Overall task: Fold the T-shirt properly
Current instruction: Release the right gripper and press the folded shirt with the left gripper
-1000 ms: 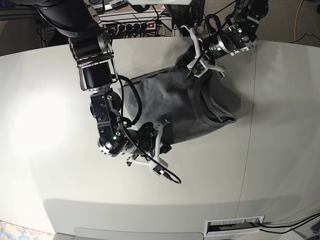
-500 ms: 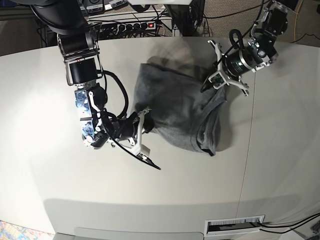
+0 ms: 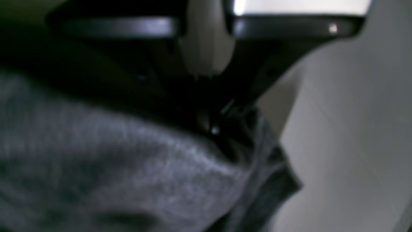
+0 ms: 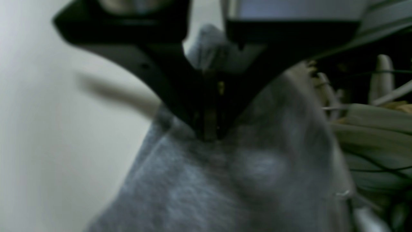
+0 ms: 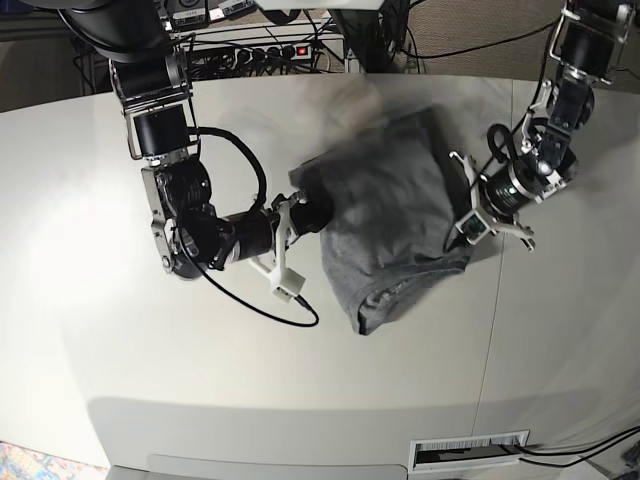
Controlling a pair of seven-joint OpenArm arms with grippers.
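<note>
1. Clamping opposite sides of the plain heather-grey, short-sleeved cotton T-shirt, both black-and-white metal grippers are working with their jaws closed on fabric: the right gripper is pinching one side, and the left gripper is pinching the other.
2. The T-shirt is lying between the arms above or on the smooth pale tabletop; how much weight the surface is bearing cannot be told.
3. Its long axis is running from the far edge, nearer the left arm, down to a doubled-over near end, crossing the line between the grippers. Neither arm is clearly nearer the middle of the cloth.
4. The garment is looking bunched and partly folded, so the task is probably standing at a repositioning step.
5. The next move is likely calling for both arms pulling gently apart, then lowering evenly; uneven release is risking a twist.
</note>
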